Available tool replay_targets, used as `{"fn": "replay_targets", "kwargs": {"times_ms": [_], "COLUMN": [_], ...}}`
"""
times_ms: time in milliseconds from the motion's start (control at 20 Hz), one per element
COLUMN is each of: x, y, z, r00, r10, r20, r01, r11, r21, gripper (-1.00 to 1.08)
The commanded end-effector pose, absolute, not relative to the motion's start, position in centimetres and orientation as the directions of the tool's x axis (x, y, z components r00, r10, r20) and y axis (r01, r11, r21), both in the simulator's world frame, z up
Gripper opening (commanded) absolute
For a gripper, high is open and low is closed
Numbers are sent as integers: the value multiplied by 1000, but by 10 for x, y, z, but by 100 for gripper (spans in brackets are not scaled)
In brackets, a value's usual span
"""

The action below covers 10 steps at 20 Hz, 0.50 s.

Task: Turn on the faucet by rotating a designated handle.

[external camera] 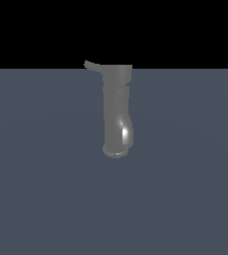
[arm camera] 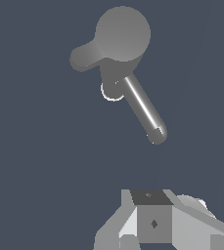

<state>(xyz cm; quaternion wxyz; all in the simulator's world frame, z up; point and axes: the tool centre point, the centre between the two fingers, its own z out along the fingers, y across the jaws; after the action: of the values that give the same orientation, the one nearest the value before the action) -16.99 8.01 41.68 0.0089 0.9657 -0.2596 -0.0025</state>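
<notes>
Here my gripper (arm camera: 155, 229) shows only in the wrist view, well apart from the faucet (external camera: 117, 112); I cannot tell how wide its jaws stand. In the exterior view, the handle (external camera: 92, 65) juts from the faucet's upper, wider end toward that view's left.

Open floor (external camera: 46, 199) surrounds the faucet (external camera: 116, 114); its handle (external camera: 91, 65) juts unobstructed.
</notes>
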Motion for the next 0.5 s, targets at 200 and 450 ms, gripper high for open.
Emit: {"fn": "replay_targets", "kwargs": {"times_ms": [200, 450], "x": [-140, -115], "y": [92, 98], "z": [398, 384], "r00": [780, 703], "r10": [-626, -711], "r20": [-1, -1], "r01": [-626, -711], "r11": [-780, -703], "r21": [14, 11], "gripper": [-100, -100]}}
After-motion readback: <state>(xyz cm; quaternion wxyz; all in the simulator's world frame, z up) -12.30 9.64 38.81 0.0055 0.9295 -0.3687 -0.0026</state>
